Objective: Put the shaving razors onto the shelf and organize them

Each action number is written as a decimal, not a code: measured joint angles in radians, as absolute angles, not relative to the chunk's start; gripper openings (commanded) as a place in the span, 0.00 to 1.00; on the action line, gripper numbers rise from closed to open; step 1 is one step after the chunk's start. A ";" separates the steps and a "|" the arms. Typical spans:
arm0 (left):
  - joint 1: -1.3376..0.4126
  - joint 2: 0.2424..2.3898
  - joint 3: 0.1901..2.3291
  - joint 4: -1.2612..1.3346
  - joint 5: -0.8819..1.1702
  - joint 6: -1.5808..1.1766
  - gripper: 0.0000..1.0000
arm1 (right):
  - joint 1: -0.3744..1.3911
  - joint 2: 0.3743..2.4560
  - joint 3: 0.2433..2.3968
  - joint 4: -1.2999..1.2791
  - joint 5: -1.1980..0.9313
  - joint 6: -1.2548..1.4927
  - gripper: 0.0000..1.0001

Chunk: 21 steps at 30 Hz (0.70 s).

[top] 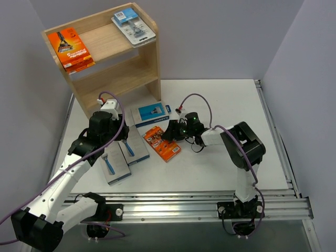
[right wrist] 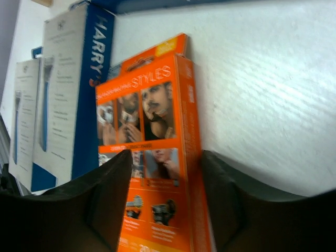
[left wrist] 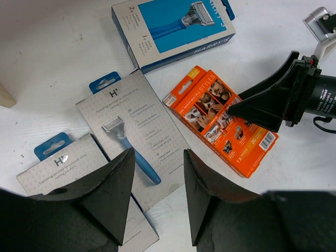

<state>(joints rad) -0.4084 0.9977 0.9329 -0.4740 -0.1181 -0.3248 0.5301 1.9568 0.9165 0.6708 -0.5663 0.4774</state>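
The orange pack [top: 167,150] is laid flat on the table [top: 220,100], its long axis running from 10 to 4 o'clock. It is straddled from 2 o'clock by the right gripper [top: 169,135], jaws apart. The left gripper [left wrist: 157,155], likewise spread, is farther off, at 9 o'clock.

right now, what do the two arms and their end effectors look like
The left arm has white tubular links and black joint housings; the right arm is mostly black with short white links. A purple cable loops along each. The left end effector and right end effector each have two black wedge-shaped fingers.
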 measured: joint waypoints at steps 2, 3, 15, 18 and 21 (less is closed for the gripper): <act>-0.408 0.998 0.931 -0.473 -0.117 -0.325 0.51 | 0.530 1.955 0.895 0.691 -0.570 0.491 0.45; -0.408 0.998 0.929 -0.472 -0.117 -0.326 0.51 | 0.530 1.952 0.884 0.698 -0.573 0.497 0.41; -0.534 1.076 0.845 -0.394 -0.085 -0.462 0.19 | 0.536 1.864 0.765 0.728 -0.553 0.530 0.00; -0.660 1.088 0.756 -0.373 -0.105 -0.535 0.19 | 0.537 1.831 0.720 0.741 -0.563 0.548 0.00; -0.785 1.094 0.698 -0.371 -0.139 -0.599 0.18 | 0.538 1.795 0.679 0.741 -0.581 0.565 0.00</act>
